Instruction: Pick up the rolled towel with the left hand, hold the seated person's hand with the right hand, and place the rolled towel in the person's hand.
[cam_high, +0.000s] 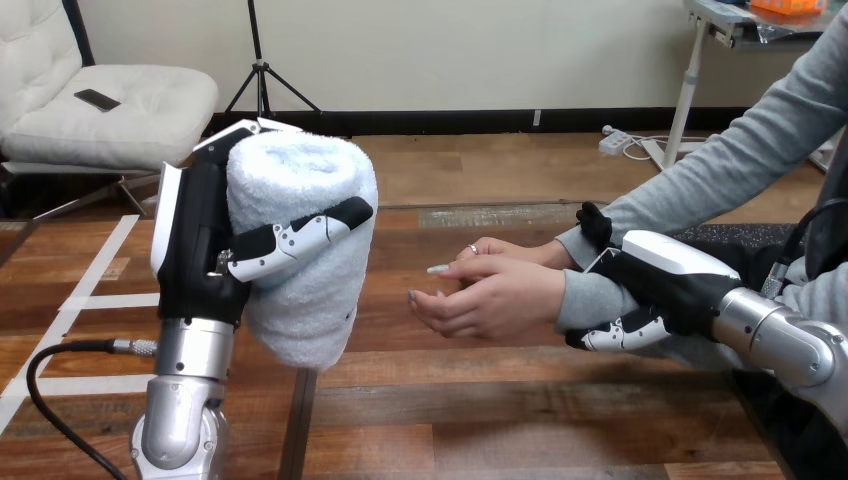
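The pale blue, fluffy terry rolled towel (300, 260) stands upright in the robot's left hand (195, 240), raised above the wooden plank table (500, 410) at the view's left. Its black-and-white fingers (300, 235) wrap the thick, soft cylinder. Well apart at the right, the right hand (665, 280) curls round the person's grey-sleeved wrist (585, 300), just behind the person's hand (490, 295), whose fingers are loosely bent
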